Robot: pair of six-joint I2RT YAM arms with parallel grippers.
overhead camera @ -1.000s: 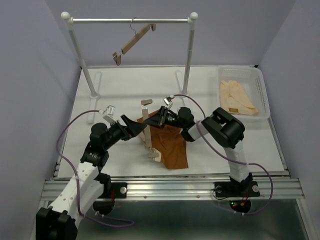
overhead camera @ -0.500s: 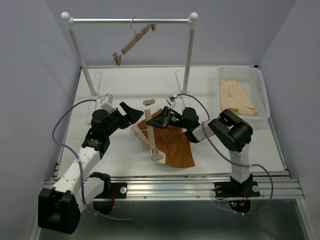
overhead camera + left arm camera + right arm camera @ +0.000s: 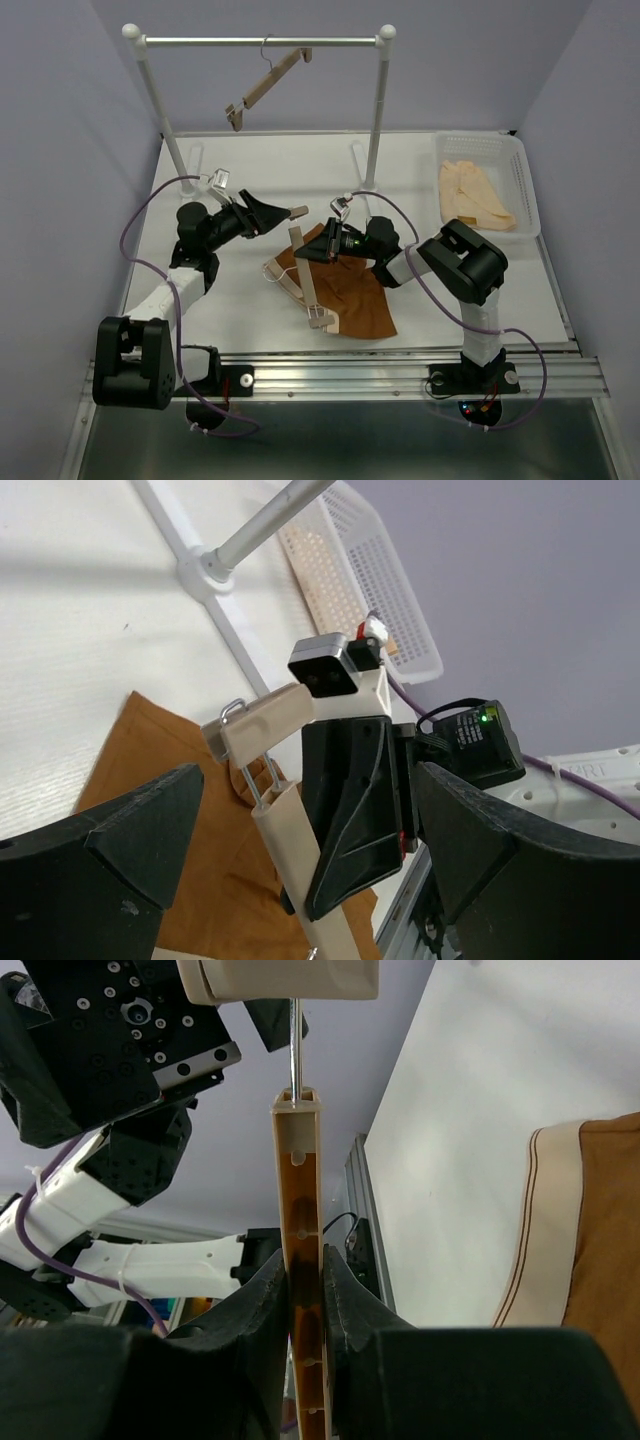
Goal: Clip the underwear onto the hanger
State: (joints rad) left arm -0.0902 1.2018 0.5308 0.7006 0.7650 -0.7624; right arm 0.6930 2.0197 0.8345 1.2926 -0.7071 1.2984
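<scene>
The right gripper [image 3: 300, 1285] is pinched narrow on the bar of the hanger [image 3: 304, 265], gripping it partway along, and the bar slants up off the table [image 3: 230, 165]. The far clip [image 3: 262, 720] sits high, right between the fingers of the left gripper [image 3: 270, 216], which gapes wide and holds nothing. The underwear [image 3: 355, 300] lies crumpled on the table under the right gripper, its waistband [image 3: 545, 1220] toward the left arm. The near clip [image 3: 320, 322] rests at the cloth's edge; whether it bites the cloth, I cannot tell
</scene>
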